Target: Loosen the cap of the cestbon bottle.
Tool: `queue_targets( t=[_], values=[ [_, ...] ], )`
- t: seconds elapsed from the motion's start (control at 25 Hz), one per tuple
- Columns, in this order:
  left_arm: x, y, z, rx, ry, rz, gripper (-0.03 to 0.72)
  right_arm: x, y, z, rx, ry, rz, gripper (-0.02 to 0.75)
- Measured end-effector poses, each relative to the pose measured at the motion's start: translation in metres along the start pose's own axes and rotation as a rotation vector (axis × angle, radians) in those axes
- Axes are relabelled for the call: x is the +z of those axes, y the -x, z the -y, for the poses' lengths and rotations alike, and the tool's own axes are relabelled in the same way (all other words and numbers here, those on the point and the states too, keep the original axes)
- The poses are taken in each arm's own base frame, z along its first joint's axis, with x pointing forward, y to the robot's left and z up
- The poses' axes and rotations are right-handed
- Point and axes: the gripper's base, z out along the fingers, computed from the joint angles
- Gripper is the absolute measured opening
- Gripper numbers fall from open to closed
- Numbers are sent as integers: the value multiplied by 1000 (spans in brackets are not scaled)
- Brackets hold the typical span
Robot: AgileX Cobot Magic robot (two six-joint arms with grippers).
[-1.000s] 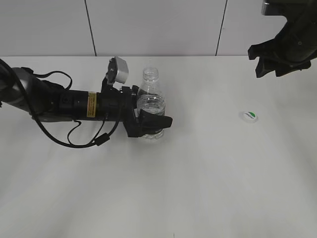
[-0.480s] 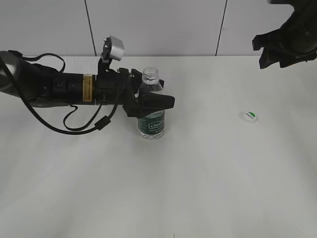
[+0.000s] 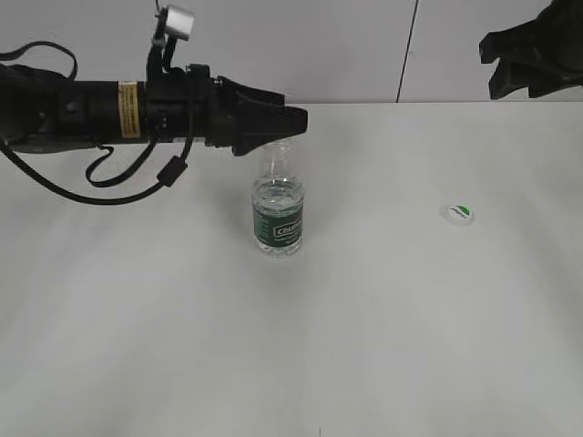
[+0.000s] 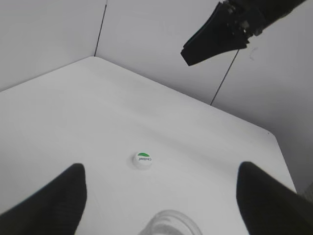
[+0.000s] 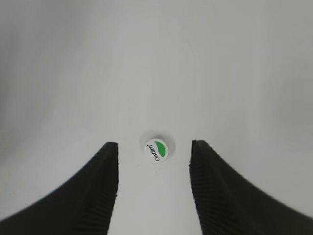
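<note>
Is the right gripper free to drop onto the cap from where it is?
Probably yes. The right gripper is open and empty, the cap lies alone on the table, centred between its fingers, nothing in between.

Bright, even light; soft shadows

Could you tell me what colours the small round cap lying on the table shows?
The small round plastic cap is white with a green leaf mark and green lettering, clearest in the right wrist view.
</note>
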Motion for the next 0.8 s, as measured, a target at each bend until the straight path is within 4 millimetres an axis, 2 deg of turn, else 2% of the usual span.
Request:
queue_targets(
  t=[0.16, 0.28, 0.56, 0.8],
  values=[
    [-11, 15, 3, -14, 20, 3, 571, -6, 1, 0, -1, -1, 15, 368],
    [-20, 22, 0, -16, 99, -32, 571, -7, 1, 0, -1, -1, 13, 368],
    [-62, 23, -34, -114, 433, -127, 561, -7, 0, 0, -2, -1, 0, 368],
    [-89, 12, -55, -146, 671, -250, 543, -11, 0, 0, -1, 0, 2, 368]
  ],
)
